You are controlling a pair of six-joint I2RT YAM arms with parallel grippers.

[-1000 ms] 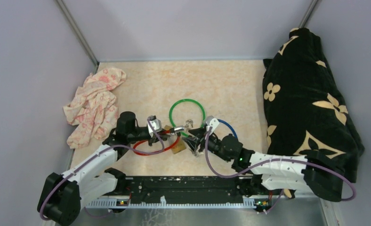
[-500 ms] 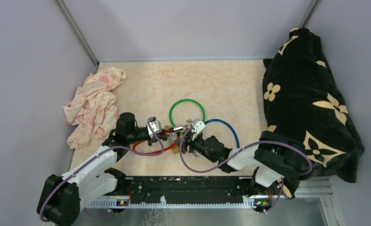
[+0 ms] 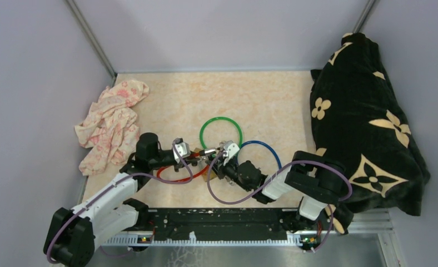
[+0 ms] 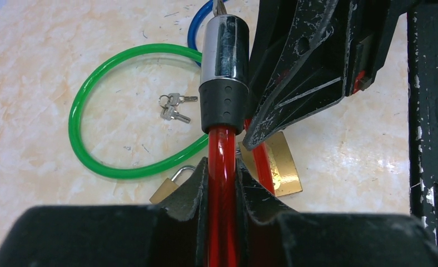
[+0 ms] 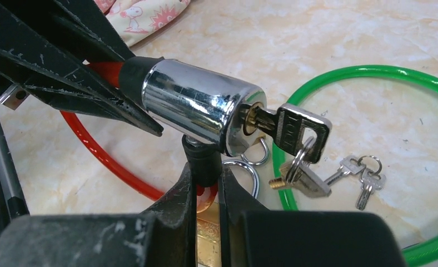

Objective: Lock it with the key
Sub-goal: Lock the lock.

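A red cable lock [image 3: 172,177] lies at the table's near middle. My left gripper [image 4: 222,172] is shut on its red cable [image 4: 222,144] just below the chrome cylinder [image 4: 223,50]. In the right wrist view the cylinder [image 5: 200,105] has a key [image 5: 294,130] in its keyhole, with a spare key [image 5: 297,178] hanging from the ring. My right gripper [image 5: 205,178] is shut on the black cable end [image 5: 203,158] that enters the cylinder from below. In the top view both grippers, left [image 3: 189,158] and right [image 3: 219,162], meet at the cylinder [image 3: 208,151].
A green cable loop [image 3: 221,133] with small keys [image 5: 361,175] inside it and a blue loop [image 3: 267,153] lie beside the lock. A brass padlock [image 4: 280,161] and a smaller one [image 4: 169,186] lie under it. A pink cloth [image 3: 111,125] lies at left, a black floral cloth [image 3: 367,122] at right.
My right arm has swung left and its elbow has risen; its gripper has come in against the lock's cylinder. The left gripper has held still on the red cable.
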